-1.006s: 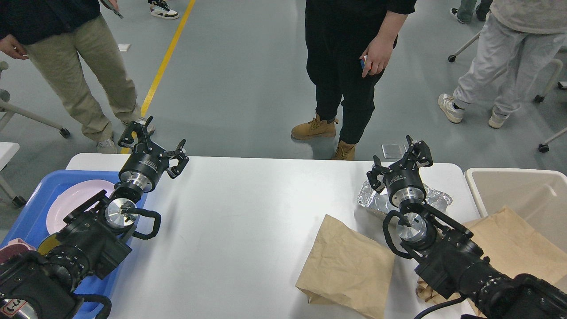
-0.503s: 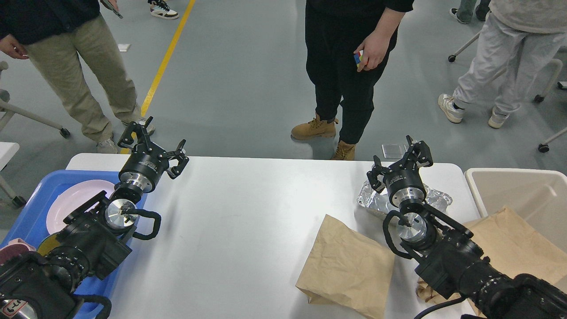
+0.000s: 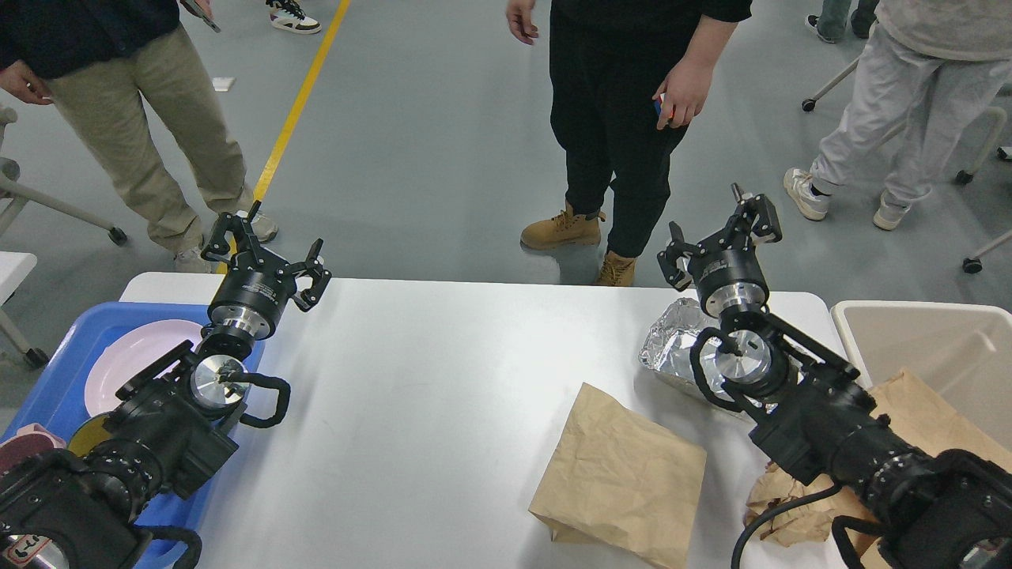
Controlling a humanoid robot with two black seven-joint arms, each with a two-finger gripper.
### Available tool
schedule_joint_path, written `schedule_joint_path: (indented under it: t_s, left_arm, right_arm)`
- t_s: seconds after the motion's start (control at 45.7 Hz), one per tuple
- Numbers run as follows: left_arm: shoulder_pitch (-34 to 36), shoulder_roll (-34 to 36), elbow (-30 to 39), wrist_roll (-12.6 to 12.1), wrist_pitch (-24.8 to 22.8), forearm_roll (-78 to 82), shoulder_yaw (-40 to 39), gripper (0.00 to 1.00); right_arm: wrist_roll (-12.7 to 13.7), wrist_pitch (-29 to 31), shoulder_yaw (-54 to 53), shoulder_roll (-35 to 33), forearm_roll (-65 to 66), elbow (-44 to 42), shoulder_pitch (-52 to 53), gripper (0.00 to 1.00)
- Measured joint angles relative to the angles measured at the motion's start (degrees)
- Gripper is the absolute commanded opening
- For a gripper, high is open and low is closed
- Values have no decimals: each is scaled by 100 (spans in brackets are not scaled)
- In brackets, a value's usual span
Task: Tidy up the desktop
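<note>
The desktop point(image 3: 443, 379) is a wide white tabletop with rounded corners. A flat brown paper bag point(image 3: 617, 474) lies on its near right part. Behind it a crumpled foil tray point(image 3: 672, 352) sits near the far right edge, partly hidden by my right arm. My right gripper point(image 3: 721, 233) hangs open above the table's far edge, past the foil tray, holding nothing. At the far left corner my left gripper point(image 3: 265, 251) is raised and open too, with nothing between its fingers.
A blue plastic tray point(image 3: 55, 371) with a pink plate point(image 3: 130, 367) stands at the left edge. At the right edge a beige bin point(image 3: 941, 352) holds a second brown paper bag point(image 3: 917, 411). Three people stand beyond the table; rolling chairs flank them.
My right gripper has risen and moved away toward the far edge, uncovering more of the foil tray. My left gripper lifted slightly. The person in black shifted.
</note>
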State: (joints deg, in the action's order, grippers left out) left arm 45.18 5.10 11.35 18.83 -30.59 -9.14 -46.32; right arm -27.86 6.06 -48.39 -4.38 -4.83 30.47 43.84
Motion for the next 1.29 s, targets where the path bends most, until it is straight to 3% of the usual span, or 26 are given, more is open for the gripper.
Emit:
schedule_joint_path:
  t_s: [0.459, 0.7, 0.853, 1.006, 1.159, 1.29]
  left_arm:
    - [0, 0, 0, 4, 0, -2, 0, 97]
    - [0, 0, 0, 4, 0, -2, 0, 97]
    - [0, 0, 0, 1, 0, -2, 0, 97]
    - [0, 0, -1, -2, 0, -2, 0, 97]
    - [0, 2, -1, -2, 0, -2, 0, 97]
    - [0, 1, -1, -1, 0, -1, 0, 97]
  right_arm:
    - [-19, 55, 43, -812, 9, 8, 615, 100]
    - [-19, 401, 995, -1484, 53, 62, 681, 100]
    - [-19, 688, 2914, -1823, 84, 312, 1130, 100]
    - [5, 789, 5981, -1874, 86, 390, 2137, 100]
    - [95, 1021, 8918, -1654, 31, 721, 3333, 100]
    - [108, 1587, 10976, -1172, 20, 1012, 4221, 100]
